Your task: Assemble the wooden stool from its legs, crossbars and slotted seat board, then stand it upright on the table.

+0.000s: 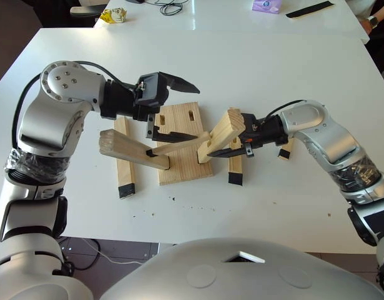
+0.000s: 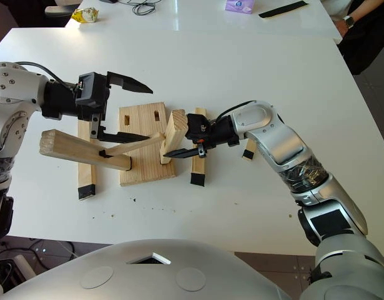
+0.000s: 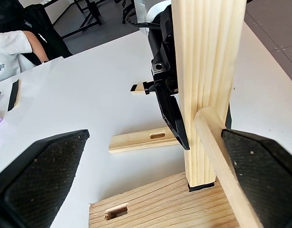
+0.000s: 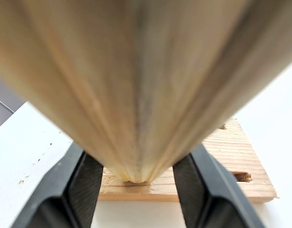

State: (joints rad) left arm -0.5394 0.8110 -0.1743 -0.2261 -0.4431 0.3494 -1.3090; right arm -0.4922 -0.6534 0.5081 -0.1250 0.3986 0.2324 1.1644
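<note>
Jaws of the right gripper [image 1: 218, 149] pinch an upright leg [image 1: 226, 128] at the right edge of the seat board [image 1: 179, 167]; left gripper [image 1: 197, 114] spread wide, crossbar [image 1: 179, 145] beside its lower finger, joining a tilted leg [image 1: 126, 150]; table [image 1: 254, 69] extends beyond the board's far edge.

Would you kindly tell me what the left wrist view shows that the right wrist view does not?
Left wrist only: the crossbar joined to the held leg, a loose slotted leg on the table, and the right gripper from outside. Right wrist only: its own fingers clamping the held leg on both sides. Both: that leg's end on the seat board.
</note>
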